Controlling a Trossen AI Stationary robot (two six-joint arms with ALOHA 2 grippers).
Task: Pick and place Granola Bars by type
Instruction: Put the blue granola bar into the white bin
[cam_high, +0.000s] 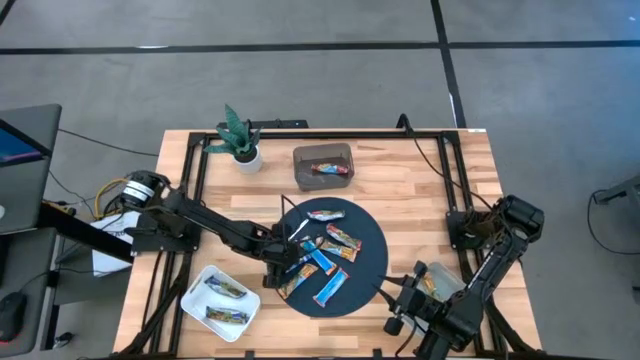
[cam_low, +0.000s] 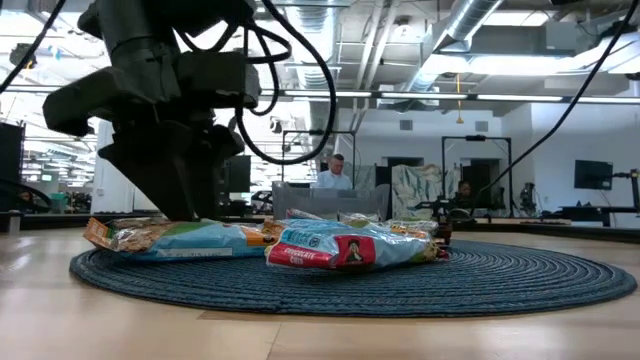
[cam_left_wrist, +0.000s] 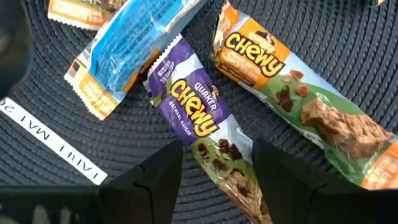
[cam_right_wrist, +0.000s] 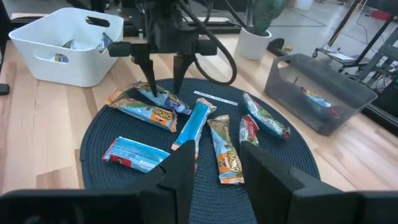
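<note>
Low and left of centre in the high view, the left gripper (cam_high: 283, 268) stands open over the mat (cam_high: 372, 262), its fingers (cam_left_wrist: 163, 168) astride a purple bar (cam_left_wrist: 202, 127) whose long axis runs straight between them.

Two matte black, multi-jointed arms are shown, the left tool (cam_right_wrist: 163, 79) ending in two slim tapering black fingers (cam_left_wrist: 158, 174) beneath a boxy housing with looping black cables, the right tool (cam_high: 400, 305) carried on a blocky black wrist, coloured wiring bundled at the left base.
</note>
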